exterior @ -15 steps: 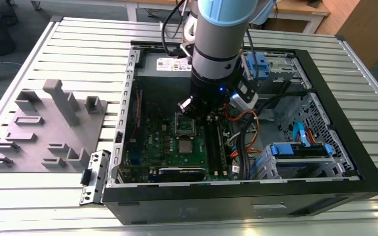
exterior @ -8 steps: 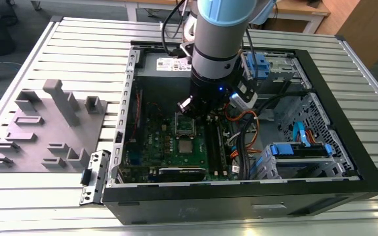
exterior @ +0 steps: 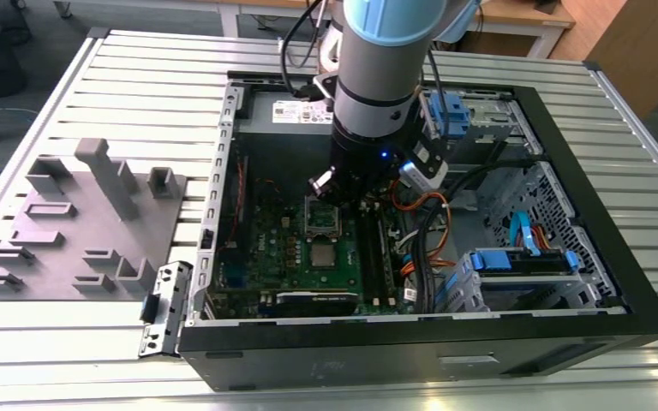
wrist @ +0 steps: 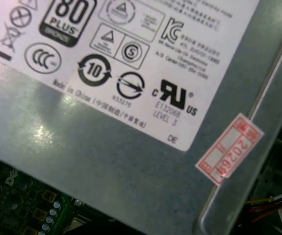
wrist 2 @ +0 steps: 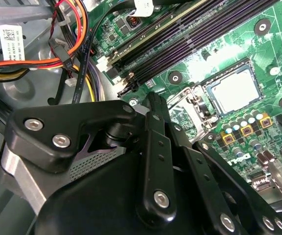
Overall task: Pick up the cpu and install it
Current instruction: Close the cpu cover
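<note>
On the slatted desk (exterior: 134, 77), at the exterior view's left, a grey moulded tray (exterior: 78, 223) of upright blocks and recesses lies at 9 o'clock from the open computer case (exterior: 421, 342). The case holds a green board (exterior: 295, 274) on its floor and a grey power supply (exterior: 266, 107) at its 12 o'clock edge. On the board the cpu (exterior: 326, 254) lies flat in its dark socket, silvery top up, with a hollow metal frame (exterior: 323, 221) just at 12 o'clock of it. The hand (exterior: 338, 193) hangs over that frame, apart from the cpu; it is closed on nothing. At 3 o'clock of the board run orange and black cables (exterior: 427, 214), then drive cages (exterior: 523, 261) with blue clips.
</note>
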Robot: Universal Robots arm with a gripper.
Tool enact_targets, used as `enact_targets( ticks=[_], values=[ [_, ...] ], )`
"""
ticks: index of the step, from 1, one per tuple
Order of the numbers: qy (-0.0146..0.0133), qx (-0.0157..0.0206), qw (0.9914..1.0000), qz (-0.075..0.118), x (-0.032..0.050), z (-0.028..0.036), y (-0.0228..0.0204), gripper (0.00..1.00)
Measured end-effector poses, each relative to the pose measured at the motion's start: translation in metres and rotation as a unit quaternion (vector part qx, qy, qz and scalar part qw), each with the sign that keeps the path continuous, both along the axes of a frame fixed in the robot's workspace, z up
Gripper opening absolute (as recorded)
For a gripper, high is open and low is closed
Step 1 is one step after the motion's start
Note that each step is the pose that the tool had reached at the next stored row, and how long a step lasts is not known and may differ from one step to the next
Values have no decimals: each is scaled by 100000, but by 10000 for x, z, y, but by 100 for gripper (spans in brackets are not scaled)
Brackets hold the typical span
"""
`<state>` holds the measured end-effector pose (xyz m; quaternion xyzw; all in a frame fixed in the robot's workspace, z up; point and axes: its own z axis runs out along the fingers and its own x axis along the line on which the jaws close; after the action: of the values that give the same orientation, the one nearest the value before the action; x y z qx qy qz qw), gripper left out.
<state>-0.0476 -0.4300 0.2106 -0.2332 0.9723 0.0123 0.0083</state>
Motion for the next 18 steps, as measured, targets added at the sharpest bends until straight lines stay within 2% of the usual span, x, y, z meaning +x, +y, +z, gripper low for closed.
enact_targets(
  ticks=[10,13,18],
  values=[
    [-106,171,100000,0,-19,0,23,11],
    [-210,165,100000,2,-38,-1,27,11],
    [-536,172,99998,7,-46,-22,29,11]
  ],
)
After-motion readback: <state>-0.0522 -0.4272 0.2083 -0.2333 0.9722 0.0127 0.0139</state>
